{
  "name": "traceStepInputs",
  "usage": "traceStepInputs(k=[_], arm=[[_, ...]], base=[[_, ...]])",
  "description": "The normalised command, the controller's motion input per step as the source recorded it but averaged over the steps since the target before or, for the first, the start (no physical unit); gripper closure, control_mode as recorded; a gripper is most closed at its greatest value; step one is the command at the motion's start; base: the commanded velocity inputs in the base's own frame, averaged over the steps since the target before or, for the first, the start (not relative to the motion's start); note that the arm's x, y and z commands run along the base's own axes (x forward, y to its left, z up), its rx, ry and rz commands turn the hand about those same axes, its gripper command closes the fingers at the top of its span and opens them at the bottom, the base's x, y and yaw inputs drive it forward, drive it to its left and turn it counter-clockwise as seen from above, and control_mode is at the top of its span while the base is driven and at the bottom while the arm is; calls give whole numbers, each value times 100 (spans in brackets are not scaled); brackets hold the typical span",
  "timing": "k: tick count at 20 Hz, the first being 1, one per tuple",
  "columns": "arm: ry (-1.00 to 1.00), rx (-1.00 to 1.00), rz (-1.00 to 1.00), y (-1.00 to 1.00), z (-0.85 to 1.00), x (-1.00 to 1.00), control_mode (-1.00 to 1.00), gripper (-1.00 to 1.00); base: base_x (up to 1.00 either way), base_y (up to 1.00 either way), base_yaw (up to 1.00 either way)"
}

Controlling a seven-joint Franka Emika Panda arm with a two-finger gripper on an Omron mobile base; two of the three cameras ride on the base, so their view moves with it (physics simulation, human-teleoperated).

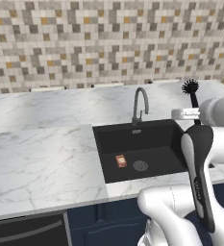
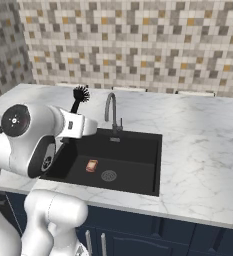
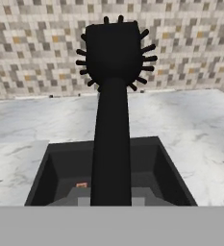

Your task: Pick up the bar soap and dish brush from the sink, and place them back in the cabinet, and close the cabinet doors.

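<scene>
So the gripper [image 2: 74, 116] is pinching the dish brush [image 3: 112, 96] by its handle, holding it up above the sink [image 1: 132, 137] with the head pointing at 12 o'clock. The bar soap [image 1: 121, 161] is lying on the basin floor, just at 9 o'clock of the drain [image 1: 140, 166].

Soap [image 1: 121, 161]: one bar, in the sink.
Brush [image 1: 191, 89]: one, black, bristle head up.
Sink [image 1: 108, 149]: one black basin.
Drain [image 1: 140, 166]: one, round.
Faucet [image 1: 140, 103]: one, curved.
Counter [image 1: 41, 158]: one marble top, all on one level.
Wall outlets: three pale plates along the tiled backsplash [image 1: 108, 43].
Claw: one.
</scene>
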Motion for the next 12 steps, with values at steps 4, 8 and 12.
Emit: traceStepInputs(k=[4,8,12], arm=[[0,0,0,1,14,0,-100,100],[0,0,0,5,3,-3,-100,100],[0,0,0,3,3,-19,-100,100]], base=[[0,0,0],[0,0,0],[0,0,0]])
